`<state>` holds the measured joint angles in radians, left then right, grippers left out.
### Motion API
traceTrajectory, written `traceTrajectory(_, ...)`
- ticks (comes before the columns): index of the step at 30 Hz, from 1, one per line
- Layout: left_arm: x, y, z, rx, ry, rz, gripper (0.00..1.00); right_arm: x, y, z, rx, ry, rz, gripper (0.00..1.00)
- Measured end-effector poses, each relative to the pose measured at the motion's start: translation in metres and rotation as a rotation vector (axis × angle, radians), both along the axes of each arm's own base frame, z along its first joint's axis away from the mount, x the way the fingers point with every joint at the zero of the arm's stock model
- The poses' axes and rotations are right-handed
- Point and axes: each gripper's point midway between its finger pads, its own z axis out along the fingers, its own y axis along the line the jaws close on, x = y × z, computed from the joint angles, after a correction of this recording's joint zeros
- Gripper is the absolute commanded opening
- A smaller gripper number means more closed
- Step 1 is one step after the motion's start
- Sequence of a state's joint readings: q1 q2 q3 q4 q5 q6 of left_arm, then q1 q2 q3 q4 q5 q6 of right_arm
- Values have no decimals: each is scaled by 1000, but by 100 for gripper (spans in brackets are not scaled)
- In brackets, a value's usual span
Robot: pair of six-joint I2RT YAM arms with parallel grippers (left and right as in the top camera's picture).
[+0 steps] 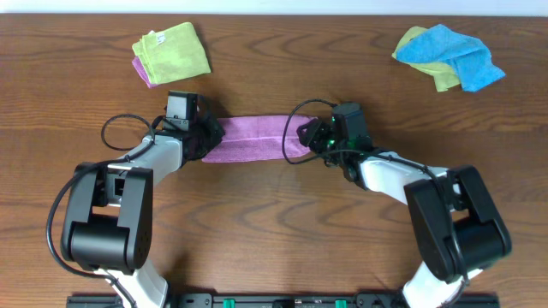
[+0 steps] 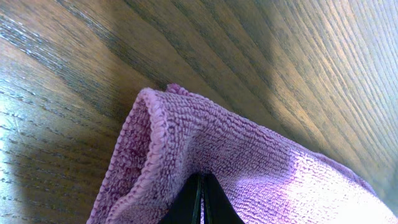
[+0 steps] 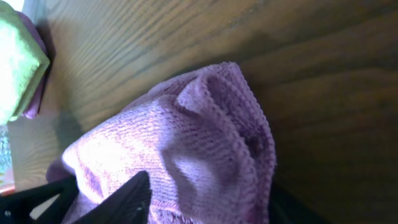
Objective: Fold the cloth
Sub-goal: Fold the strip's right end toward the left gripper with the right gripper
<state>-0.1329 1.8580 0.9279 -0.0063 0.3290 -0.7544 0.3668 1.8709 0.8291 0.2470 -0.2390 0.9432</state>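
The lilac cloth (image 1: 253,137) lies as a narrow folded strip across the middle of the wooden table. My left gripper (image 1: 205,135) is at its left end, shut on the cloth (image 2: 249,162), with the stitched hem bunched around the fingertips (image 2: 203,186). My right gripper (image 1: 312,137) is at the right end, half open and closing on the cloth (image 3: 186,155); the fabric bulges up between its dark fingers (image 3: 205,202). No white tag shows on the lilac cloth.
A lime-green folded cloth (image 1: 174,50) over a purple one lies at the back left, also seen in the right wrist view (image 3: 18,62). A bright blue cloth (image 1: 454,53) on a yellow-green one lies at the back right.
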Motion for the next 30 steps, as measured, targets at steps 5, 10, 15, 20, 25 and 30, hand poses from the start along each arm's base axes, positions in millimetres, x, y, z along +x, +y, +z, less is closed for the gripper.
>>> traceTrajectory(5,-2,-1,-1,-2,10,-6,6,11,1,-6,-10,-44,-13,17)
traceTrajectory(10,-5,-3,-1,-8,17,-34,6,21,-1,-10,-51,-111,-3,1)
traceTrajectory(15,-8,-8,0,-32,25,-58,6,25,-2,-7,-115,-181,53,1)
traceTrajectory(20,-11,-14,1,-57,31,-82,5,22,-4,10,-182,-231,117,1)
traceTrajectory(25,-15,-23,1,-70,35,-106,6,20,-3,55,-212,-321,161,1)
traceTrajectory(30,-18,-35,2,-75,37,-136,6,17,3,92,-213,-411,185,1)
